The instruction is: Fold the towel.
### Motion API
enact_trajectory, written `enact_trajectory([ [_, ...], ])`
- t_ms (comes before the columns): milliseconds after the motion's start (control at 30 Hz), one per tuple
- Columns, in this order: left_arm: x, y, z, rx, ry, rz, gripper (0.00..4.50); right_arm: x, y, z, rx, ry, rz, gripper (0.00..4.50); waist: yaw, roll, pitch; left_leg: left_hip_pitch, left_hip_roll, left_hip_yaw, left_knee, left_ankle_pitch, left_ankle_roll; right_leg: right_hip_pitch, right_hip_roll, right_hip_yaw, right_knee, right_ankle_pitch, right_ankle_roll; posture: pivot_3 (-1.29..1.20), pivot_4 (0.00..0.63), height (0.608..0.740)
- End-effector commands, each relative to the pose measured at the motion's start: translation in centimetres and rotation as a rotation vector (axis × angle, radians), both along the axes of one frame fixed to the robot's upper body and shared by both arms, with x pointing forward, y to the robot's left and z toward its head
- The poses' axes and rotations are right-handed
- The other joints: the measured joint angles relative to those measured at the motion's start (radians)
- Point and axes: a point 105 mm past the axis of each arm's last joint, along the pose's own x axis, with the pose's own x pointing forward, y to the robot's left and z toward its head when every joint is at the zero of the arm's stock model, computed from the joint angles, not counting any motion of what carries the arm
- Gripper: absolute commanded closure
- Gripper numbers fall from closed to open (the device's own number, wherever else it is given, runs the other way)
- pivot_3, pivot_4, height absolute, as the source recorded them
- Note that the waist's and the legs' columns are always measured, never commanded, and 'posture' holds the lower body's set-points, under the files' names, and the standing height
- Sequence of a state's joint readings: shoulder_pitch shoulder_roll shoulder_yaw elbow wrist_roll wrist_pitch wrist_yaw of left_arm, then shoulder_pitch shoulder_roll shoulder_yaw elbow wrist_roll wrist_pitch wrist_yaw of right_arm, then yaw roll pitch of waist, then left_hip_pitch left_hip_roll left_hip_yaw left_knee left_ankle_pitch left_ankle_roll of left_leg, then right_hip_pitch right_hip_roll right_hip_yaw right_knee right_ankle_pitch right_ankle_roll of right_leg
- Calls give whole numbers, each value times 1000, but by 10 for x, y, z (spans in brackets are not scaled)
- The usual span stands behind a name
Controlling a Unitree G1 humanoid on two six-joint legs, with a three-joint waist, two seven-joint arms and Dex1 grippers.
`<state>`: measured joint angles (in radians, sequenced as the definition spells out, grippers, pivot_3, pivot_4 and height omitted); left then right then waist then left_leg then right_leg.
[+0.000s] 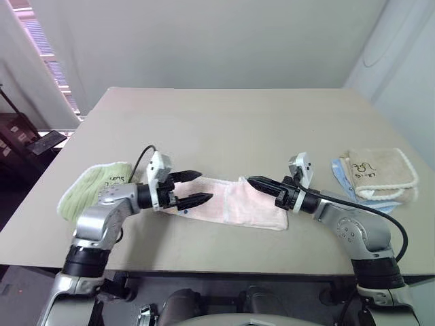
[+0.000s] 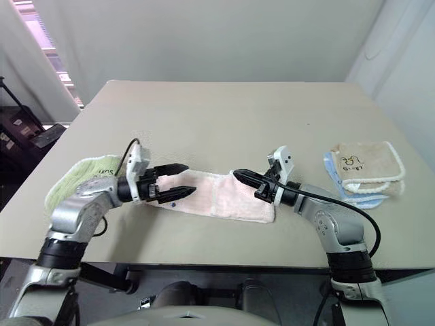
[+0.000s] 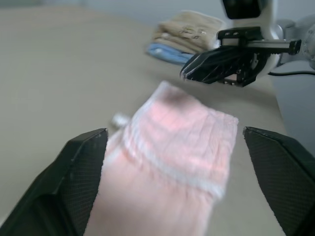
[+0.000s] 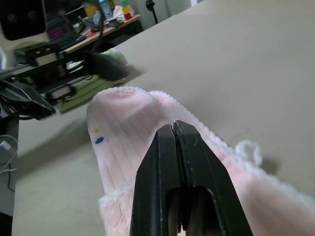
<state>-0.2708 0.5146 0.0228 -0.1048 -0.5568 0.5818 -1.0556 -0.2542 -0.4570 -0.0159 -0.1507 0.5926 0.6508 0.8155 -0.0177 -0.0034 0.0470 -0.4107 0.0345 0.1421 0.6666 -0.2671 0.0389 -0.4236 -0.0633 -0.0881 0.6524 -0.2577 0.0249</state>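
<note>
The towel (image 1: 234,202), pale pink and ribbed with white trim, lies folded in a long strip on the table's near part between my two grippers. Small blue and yellow marks show on it (image 4: 98,140). My left gripper (image 1: 202,187) points level across the towel's left end, open, with nothing between its fingers (image 3: 74,182). The towel (image 3: 172,147) lies just beyond them. From the right, my right gripper (image 1: 250,180) reaches the towel's far edge toward its right end, shut, with no cloth visible in its fingers (image 4: 173,147). It hovers over the pink fabric (image 4: 128,128).
A lime-green towel (image 1: 92,189) lies folded at the table's left edge, behind my left arm. A beige cream-edged towel (image 1: 377,170) sits on a blue cloth (image 1: 340,173) at the right. The tan table (image 1: 224,122) stretches away beyond the towel. Its front edge runs close below both arms.
</note>
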Motion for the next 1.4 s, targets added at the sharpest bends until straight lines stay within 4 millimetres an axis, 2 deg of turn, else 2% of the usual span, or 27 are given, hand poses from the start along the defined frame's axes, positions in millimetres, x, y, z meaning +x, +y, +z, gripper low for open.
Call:
enact_trajectory([
  [33,-13,14,34,-55,7,78,45,5,4,14,5,-58,29,4500,1,0,0,0,0,0,0,0,-1,0,0,0,0,0,0,0,0,724],
  [167,-17,38,37,-105,161,250,45,13,8,17,16,-53,34,4500,1,0,0,0,-1,0,0,-1,-2,0,-1,0,-1,0,0,0,0,724],
  [267,-29,51,39,-170,273,308,45,17,10,18,27,-46,43,4500,-2,0,0,1,-1,0,0,-1,-3,3,-1,0,0,0,0,0,0,724],
  [533,-54,79,-10,-216,573,572,45,30,6,19,28,-3,35,4500,0,-1,0,1,-1,0,0,0,-6,1,-1,0,1,0,0,0,0,724],
  [767,-56,100,-35,-276,699,743,45,32,-1,23,11,-20,20,4500,0,0,0,2,-1,-1,-1,0,-6,-2,-3,0,-1,1,-3,0,0,724],
  [1067,-37,105,-56,-351,797,831,45,31,-9,24,-10,-39,-16,4500,0,2,0,2,-1,0,-4,0,-6,-5,-3,0,-2,1,-3,0,0,724],
  [1200,-31,94,-53,-364,809,774,45,32,-13,25,-13,-44,-38,4500,3,3,0,2,-1,0,-4,0,-6,-4,-3,0,-3,1,-4,0,0,724],
  [1400,-10,75,-66,-354,866,747,45,34,-17,25,-20,-49,-83,4500,11,5,0,2,-1,0,-4,0,-6,-4,-4,0,-3,3,-6,0,0,724],
])
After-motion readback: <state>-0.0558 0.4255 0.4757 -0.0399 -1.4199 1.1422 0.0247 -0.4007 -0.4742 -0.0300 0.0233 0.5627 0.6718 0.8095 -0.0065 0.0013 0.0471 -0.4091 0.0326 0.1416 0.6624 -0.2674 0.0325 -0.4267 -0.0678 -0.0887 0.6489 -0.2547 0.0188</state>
